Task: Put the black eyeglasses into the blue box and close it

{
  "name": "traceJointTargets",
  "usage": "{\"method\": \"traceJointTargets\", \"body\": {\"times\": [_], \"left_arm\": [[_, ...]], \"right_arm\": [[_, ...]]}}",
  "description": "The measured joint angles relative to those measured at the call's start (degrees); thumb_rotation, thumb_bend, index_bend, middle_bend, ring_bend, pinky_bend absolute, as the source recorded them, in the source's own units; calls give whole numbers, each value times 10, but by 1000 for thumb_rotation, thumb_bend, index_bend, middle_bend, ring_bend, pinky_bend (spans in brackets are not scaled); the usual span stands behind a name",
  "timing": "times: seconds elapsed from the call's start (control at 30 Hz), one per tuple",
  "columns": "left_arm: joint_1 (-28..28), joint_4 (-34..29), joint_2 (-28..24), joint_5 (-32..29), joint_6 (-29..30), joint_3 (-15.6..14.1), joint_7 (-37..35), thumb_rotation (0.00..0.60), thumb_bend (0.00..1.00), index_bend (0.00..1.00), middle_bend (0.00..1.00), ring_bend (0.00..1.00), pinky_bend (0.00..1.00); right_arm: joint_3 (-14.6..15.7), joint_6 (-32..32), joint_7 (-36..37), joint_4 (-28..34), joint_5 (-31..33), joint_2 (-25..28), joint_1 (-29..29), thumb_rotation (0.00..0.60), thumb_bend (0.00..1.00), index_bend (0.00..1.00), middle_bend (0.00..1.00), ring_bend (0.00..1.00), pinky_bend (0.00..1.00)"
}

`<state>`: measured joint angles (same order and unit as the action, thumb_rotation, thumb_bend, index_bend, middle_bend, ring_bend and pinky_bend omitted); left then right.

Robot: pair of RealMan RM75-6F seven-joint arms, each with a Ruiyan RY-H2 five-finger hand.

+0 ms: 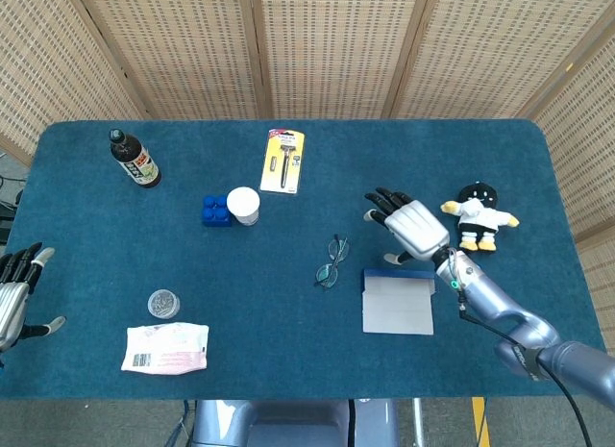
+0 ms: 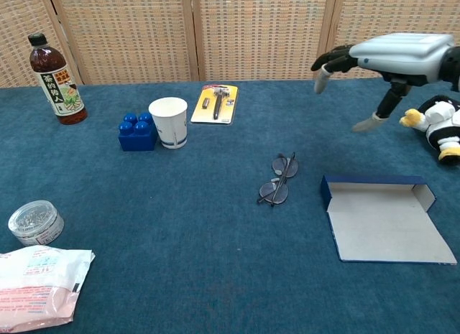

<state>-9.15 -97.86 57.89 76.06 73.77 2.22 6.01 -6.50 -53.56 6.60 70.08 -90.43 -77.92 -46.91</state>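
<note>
The black eyeglasses (image 1: 331,261) (image 2: 279,179) lie folded on the blue cloth near the table's middle. Just right of them the blue box (image 1: 399,300) (image 2: 381,217) lies open and flat, its pale inside facing up. My right hand (image 1: 409,223) (image 2: 388,55) hovers above the table, behind the box and right of the glasses, fingers spread and holding nothing. My left hand (image 1: 15,295) hangs at the table's left edge, fingers apart and empty; only the head view shows it.
A penguin plush (image 1: 479,215) (image 2: 439,122) sits right of my right hand. Further left are a white cup (image 2: 168,121), blue block (image 2: 137,132), razor pack (image 2: 217,103), brown bottle (image 2: 56,78), small round tin (image 2: 34,221) and a pink-white packet (image 2: 39,286).
</note>
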Motion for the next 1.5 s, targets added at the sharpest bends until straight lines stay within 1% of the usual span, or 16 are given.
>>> {"method": "traceJointTargets", "body": {"times": [0.07,0.17,0.4,0.53,0.7,0.9,1.07,1.5], "left_arm": [[0,0,0,0,-1,0,-1,600,0,0,0,0,0],[-1,1,-1,-1,-2,0,-4,600,0,0,0,0,0],[-1,2,-3,0,-4,-1,-10,600,0,0,0,0,0],[-1,2,-5,2,-4,-1,-16,600,0,0,0,0,0],[0,2,-8,4,-3,-2,-26,600,0,0,0,0,0],[-1,4,-10,4,-8,-2,-33,600,0,0,0,0,0],[0,6,-13,5,-7,-2,-43,600,0,0,0,0,0],[-2,8,-16,5,-12,-3,-51,600,0,0,0,0,0]], "right_arm": [[0,-14,-16,-28,-19,-25,-10,600,133,263,137,40,181],[0,-18,-35,-49,-31,-56,-28,600,131,263,139,41,181],[-1,-1,-86,-69,-31,-90,-51,600,95,287,159,56,181],[5,5,-124,-107,-40,-113,-64,600,91,297,165,66,181],[19,21,-150,-149,-52,-138,-80,600,92,301,172,67,181],[24,45,-158,-152,-42,-157,-90,600,89,301,178,72,181],[24,60,-185,-177,-28,-179,-96,600,91,304,179,74,181],[37,76,-205,-174,-20,-187,-103,600,75,312,179,78,181]]}}
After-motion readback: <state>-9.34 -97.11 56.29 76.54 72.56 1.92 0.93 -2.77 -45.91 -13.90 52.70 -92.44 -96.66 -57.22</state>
